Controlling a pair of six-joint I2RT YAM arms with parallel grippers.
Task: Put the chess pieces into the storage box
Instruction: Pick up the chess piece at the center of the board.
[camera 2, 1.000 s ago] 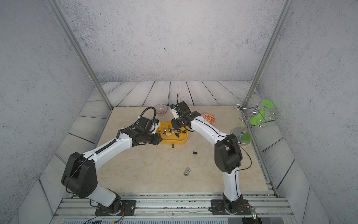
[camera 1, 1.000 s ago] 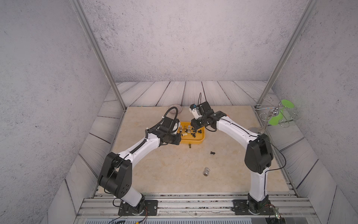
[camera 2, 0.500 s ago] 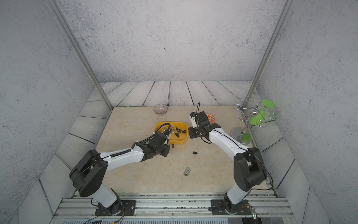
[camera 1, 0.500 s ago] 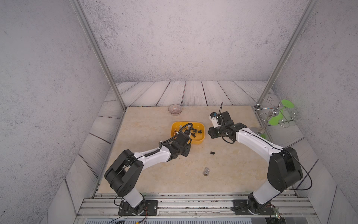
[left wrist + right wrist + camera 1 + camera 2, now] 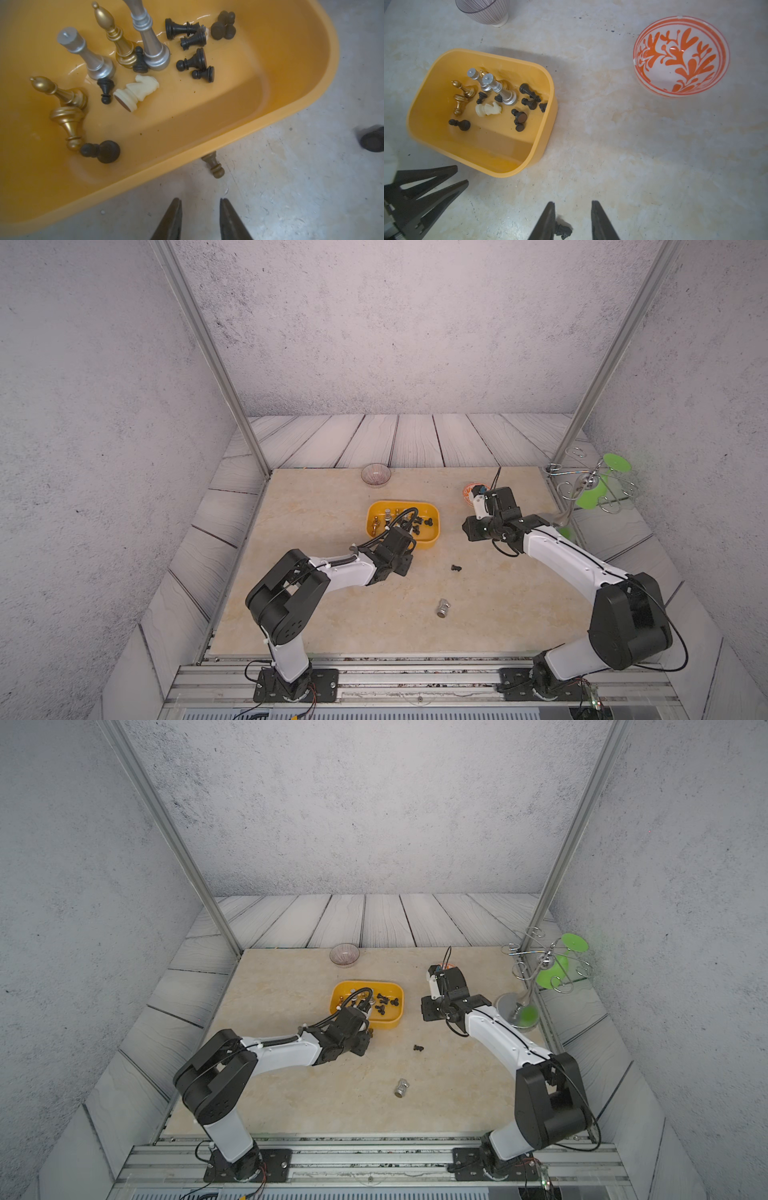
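Most chess pieces point(image 5: 143, 89) sit in storage box point(image 5: 426, 543), long axis L-R across table point(image 5: 316, 497); 3 lie outside, silver piece point(image 5: 443, 608) on its side, diagonal. Left gripper point(image 5: 200, 200) & right gripper point(image 5: 573, 202): fingers slightly apart, empty

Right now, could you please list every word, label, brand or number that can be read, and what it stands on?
None: no readable text appears in any view. The yellow storage box, the chess pieces and the orange-and-white bowl carry no lettering; the bowl's orange marks are only a branching pattern.
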